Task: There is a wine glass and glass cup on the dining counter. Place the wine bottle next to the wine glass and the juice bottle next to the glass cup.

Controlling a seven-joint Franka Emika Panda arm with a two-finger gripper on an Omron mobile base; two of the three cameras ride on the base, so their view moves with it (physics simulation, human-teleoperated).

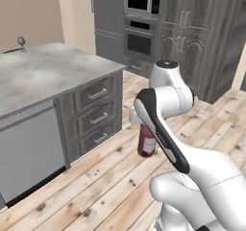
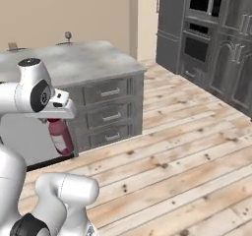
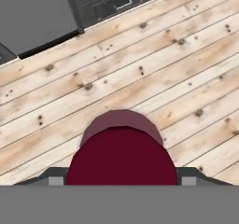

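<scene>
The squat pinkish-red juice bottle (image 1: 146,146) (image 2: 60,137) hangs above the wooden floor, beside the dining counter's (image 1: 48,71) (image 2: 83,58) drawer end. My gripper (image 2: 56,120) (image 3: 121,180) is shut on it from above. In the hand view its dark red cap (image 3: 121,157) sits between my two fingertips (image 3: 56,177). In the left base view my own forearm covers the hand. The small stemmed wine glass (image 1: 20,41) (image 2: 68,35) stands at the far edge of the grey marbled top. The wine bottle is out of view; the glass cup shows at the far left edge of the counter top in the right base view.
Three drawers (image 1: 98,114) (image 2: 110,113) and a flat grey panel (image 1: 29,153) face me on the counter's side. A tall dark cabinet wall with built-in ovens (image 1: 140,28) (image 2: 199,28) stands at the back right. Open plank floor (image 2: 172,166) lies between.
</scene>
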